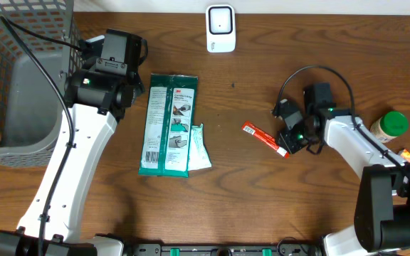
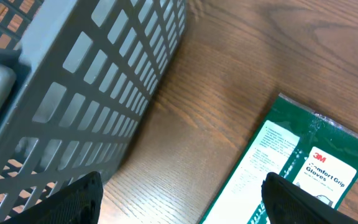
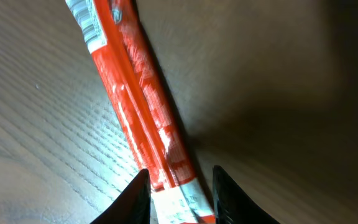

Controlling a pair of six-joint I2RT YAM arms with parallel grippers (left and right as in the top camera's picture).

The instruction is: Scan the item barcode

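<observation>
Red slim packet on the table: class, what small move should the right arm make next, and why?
Probably close the right end effector snugly on the slim red plastic packet: its fingers flank the packet's end, which lies flat on the brown wooden table. A firm hold seems needed before lifting it towards the white scanner.

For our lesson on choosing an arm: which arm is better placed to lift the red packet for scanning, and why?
Right. The right gripper straddles one end of the red packet; the left gripper hangs open beside the basket, far off.
</observation>
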